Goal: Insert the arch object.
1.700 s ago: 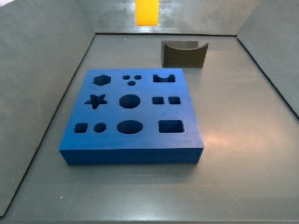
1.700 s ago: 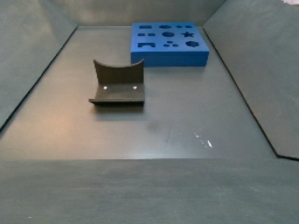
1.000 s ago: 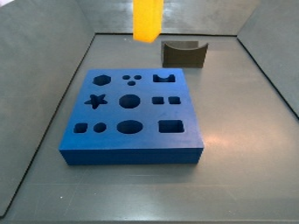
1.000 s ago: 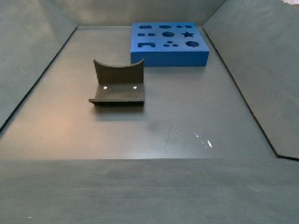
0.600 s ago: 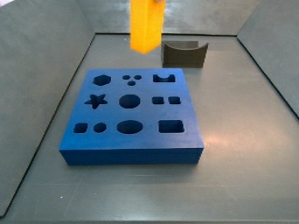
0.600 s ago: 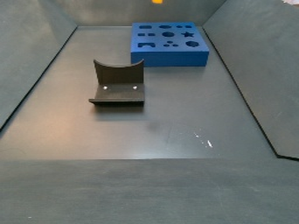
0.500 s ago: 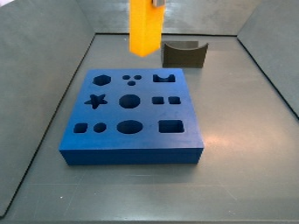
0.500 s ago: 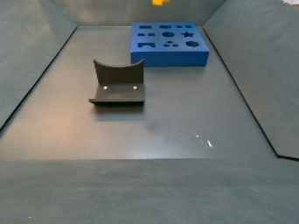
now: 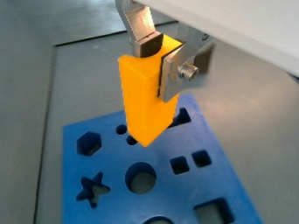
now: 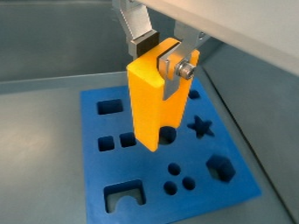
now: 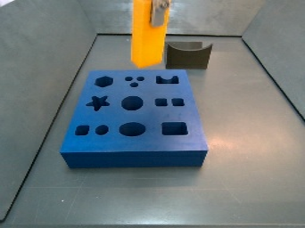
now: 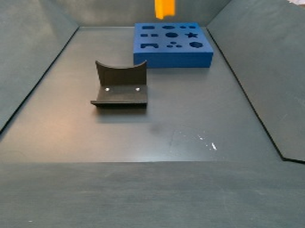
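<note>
The arch object, a bright orange-yellow elongated block, hangs upright in my gripper, which is shut on its upper end. It shows in both wrist views and both side views. The gripper holds it above the far part of the blue board, clear of the surface. The board has several shaped holes: star, circles, squares and an arch cut-out. The block's lower end hovers over the holes near the board's middle row. The gripper is mostly cut off in the side views.
The fixture, a dark bracket with a curved notch on top, stands on the floor beyond the board; it also shows in a side view. The blue board lies near one end of the grey walled bin.
The gripper has come down with the arch object, which now hangs lower and closer to the board's far edge. The board and fixture have not moved.
</note>
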